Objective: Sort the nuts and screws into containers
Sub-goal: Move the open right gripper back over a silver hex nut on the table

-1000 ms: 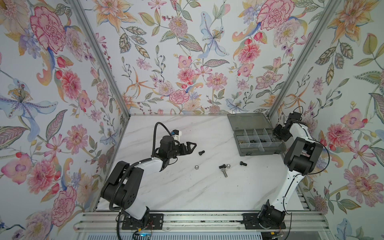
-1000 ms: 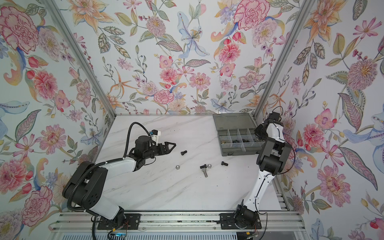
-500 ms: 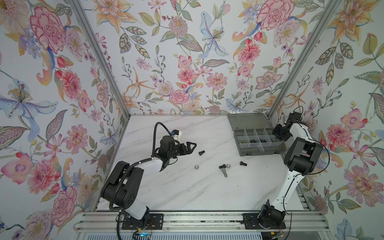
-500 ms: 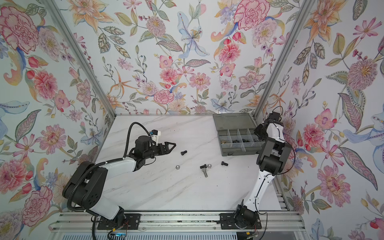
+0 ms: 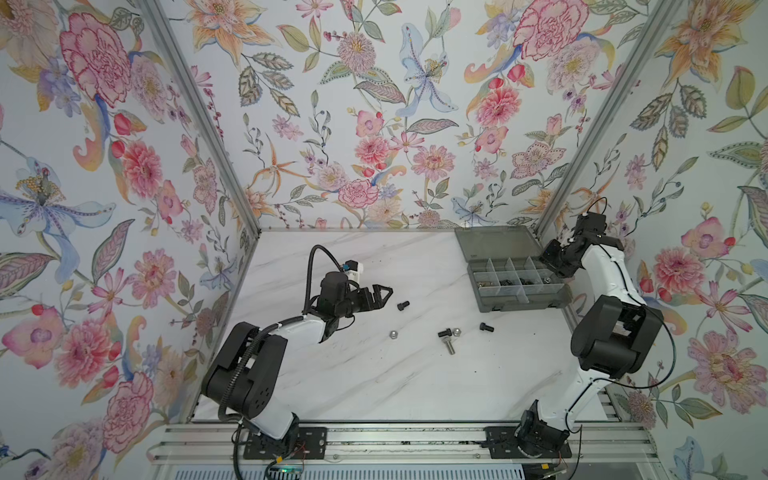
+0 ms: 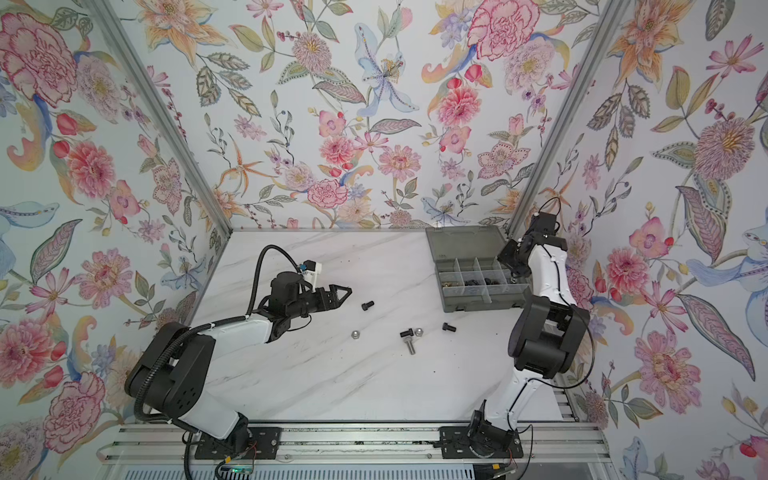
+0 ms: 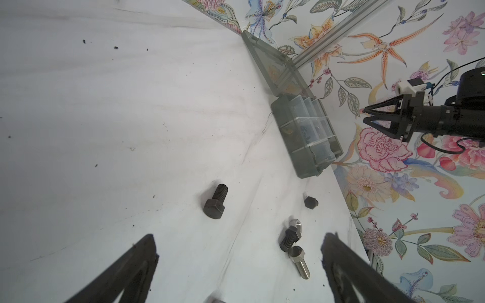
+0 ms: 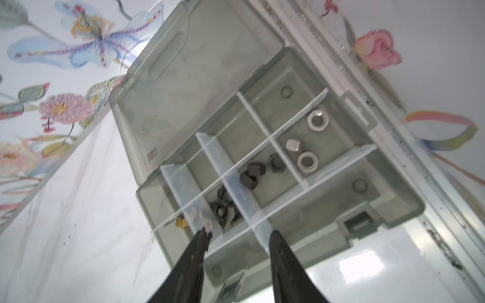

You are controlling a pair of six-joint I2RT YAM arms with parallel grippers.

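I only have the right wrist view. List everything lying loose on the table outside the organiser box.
Observer: Six pieces show in both top views: three black screws, one silver screw and two silver nuts.
Operator: Give me the left gripper's state.
Observer: The left gripper is open and empty, and it points toward the nearest black screw.
Operator: Tell me which pieces are bunched together.
Observer: The silver screw, one black screw and one silver nut lie in a tight cluster. The other three pieces each lie alone.
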